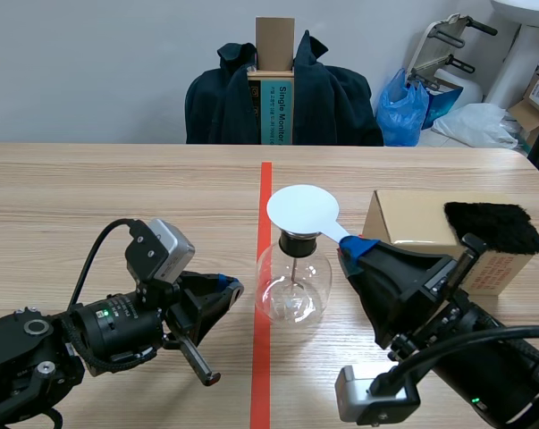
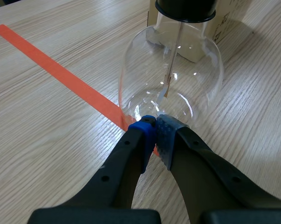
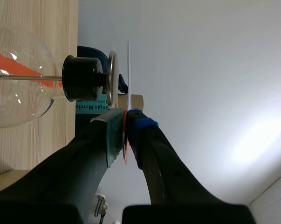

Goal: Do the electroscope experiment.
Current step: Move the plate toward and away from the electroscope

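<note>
Two tools: the left tool (image 2: 153,125), clenched empty, has the fragile, likely slippery glass electroscope (image 1: 292,284) just ahead; the right tool (image 1: 354,247) pinches a light, thin paddle (image 1: 303,210) by its handle, disc over the electroscope's top.

**White paddle hovering over the electroscope**

The electroscope (image 1: 292,288), a clear round glass flask with a black stopper (image 1: 298,241), a thin metal rod inside and a metal disc (image 3: 112,77) on top, is standing upright at the edge of the orange-red tape line. A white round paddle (image 1: 303,211) is hanging flat just above that disc without touching it, its handle sitting pinched between the right gripper's (image 1: 354,248) pads.
</note>
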You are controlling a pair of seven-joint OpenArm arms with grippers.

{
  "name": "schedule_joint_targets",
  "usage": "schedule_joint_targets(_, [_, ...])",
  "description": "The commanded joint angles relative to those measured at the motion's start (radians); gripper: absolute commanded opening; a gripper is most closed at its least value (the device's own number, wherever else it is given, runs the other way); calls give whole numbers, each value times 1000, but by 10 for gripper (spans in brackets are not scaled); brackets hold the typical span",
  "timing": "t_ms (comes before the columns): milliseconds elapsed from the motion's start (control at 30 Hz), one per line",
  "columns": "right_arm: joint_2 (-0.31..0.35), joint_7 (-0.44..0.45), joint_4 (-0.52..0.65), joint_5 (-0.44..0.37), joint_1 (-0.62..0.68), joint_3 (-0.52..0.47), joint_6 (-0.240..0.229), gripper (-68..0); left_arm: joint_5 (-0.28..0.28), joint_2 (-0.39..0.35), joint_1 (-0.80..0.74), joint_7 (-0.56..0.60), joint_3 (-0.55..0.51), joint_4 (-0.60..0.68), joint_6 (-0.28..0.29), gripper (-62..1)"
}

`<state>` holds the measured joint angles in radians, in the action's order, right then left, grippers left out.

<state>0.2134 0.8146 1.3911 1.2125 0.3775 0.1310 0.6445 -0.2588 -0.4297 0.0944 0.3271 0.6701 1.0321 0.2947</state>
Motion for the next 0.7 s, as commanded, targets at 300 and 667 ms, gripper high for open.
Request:
schedule_joint_targets(300, [11,-98,18,-11,-11,-7,14,-669,-6,3,3,21,-6,27,3,-583])
schedule_joint_targets(667, [11,-390,18,-11,-11,-9,14,-669,-6,2,3,21,-6,27,3,-583])
